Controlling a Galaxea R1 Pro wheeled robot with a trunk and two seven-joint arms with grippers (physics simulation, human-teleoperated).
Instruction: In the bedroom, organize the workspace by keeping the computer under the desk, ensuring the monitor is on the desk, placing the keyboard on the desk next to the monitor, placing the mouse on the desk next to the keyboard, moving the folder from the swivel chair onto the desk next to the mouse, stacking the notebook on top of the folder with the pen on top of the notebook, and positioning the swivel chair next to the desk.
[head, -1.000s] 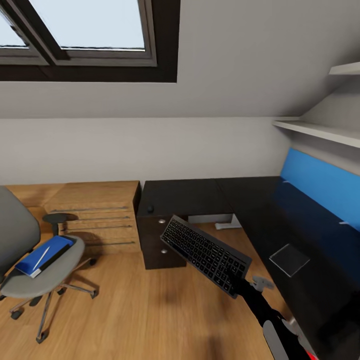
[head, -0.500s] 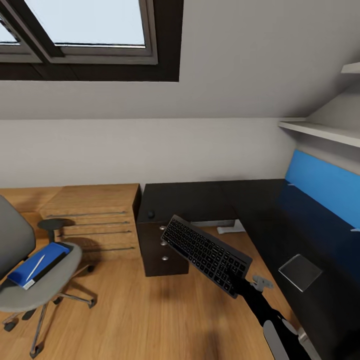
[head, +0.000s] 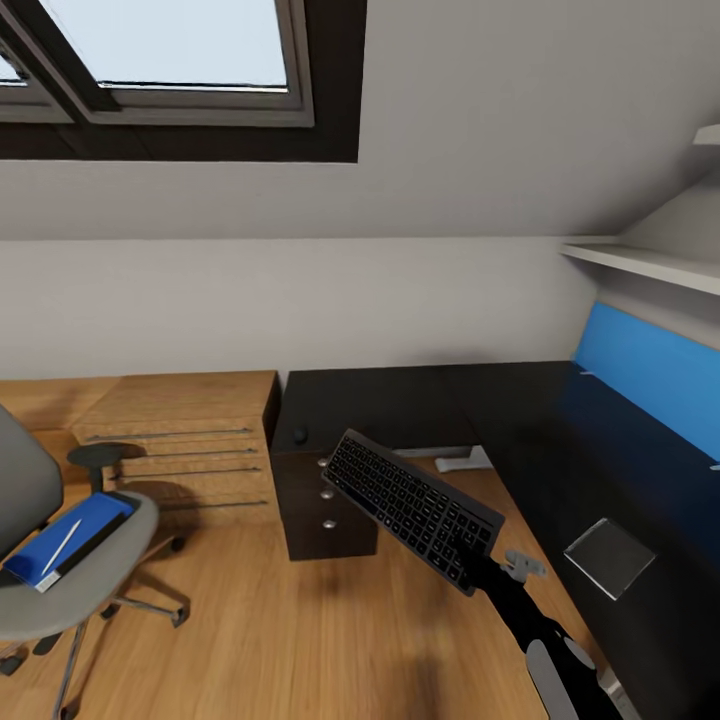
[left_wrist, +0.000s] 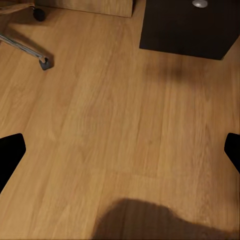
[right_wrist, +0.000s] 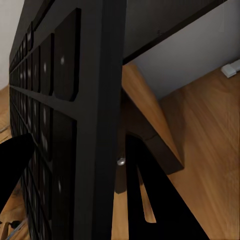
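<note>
Black desk (head: 520, 420), one keyboard (head: 410, 505) in right gripper (head: 468, 560), one folder (head: 65, 535)

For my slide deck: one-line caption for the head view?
Right gripper holds the keyboard aloft beside the black desk; blue folder lies on the swivel chair.

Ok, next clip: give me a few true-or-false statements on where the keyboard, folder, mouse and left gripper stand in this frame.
1. The right gripper holds the keyboard in the air, tilted. True.
2. The folder lies on the desk. False: it lies on the swivel chair seat.
3. The mouse sits on the desk. True.
4. The left gripper grips a pen. False: its fingers are spread over bare wooden floor.
5. The keyboard rests flat on the floor. False: it is held above it.
</note>
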